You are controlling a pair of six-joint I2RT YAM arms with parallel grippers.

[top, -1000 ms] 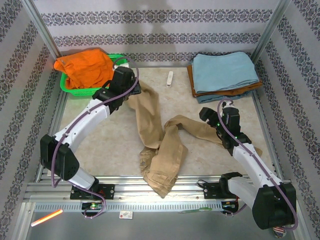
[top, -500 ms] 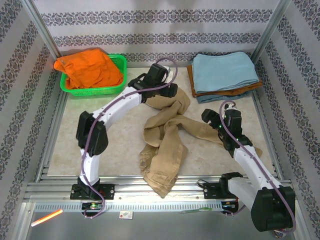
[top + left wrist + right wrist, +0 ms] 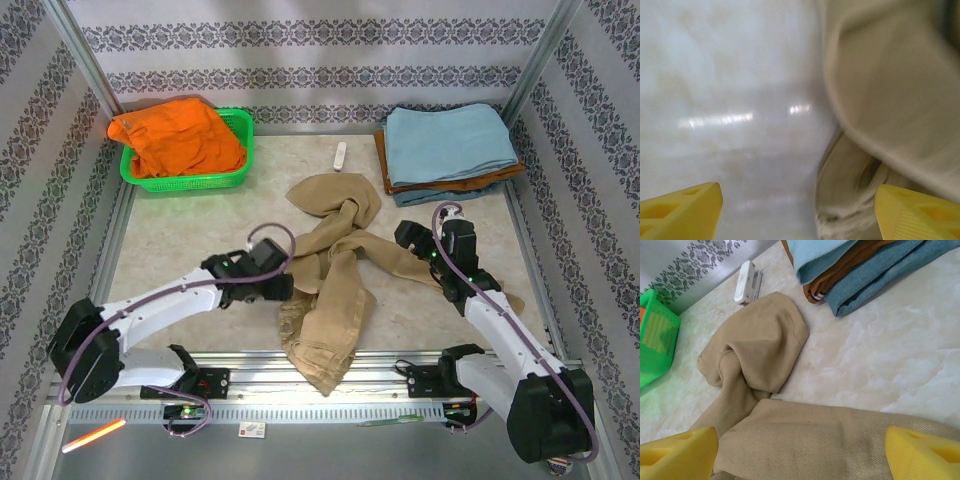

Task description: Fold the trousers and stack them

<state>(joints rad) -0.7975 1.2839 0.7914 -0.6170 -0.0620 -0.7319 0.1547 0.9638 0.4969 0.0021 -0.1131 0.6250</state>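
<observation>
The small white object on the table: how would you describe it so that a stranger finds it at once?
Look at the far edge of the table, between the green basket on the left and the stack of folded cloths on the right. The small white object lies there on bare tabletop, just beyond the trousers. Nothing else there is so small, narrow and white.

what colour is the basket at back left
The basket is bright green, clearest in the top external view.
</observation>
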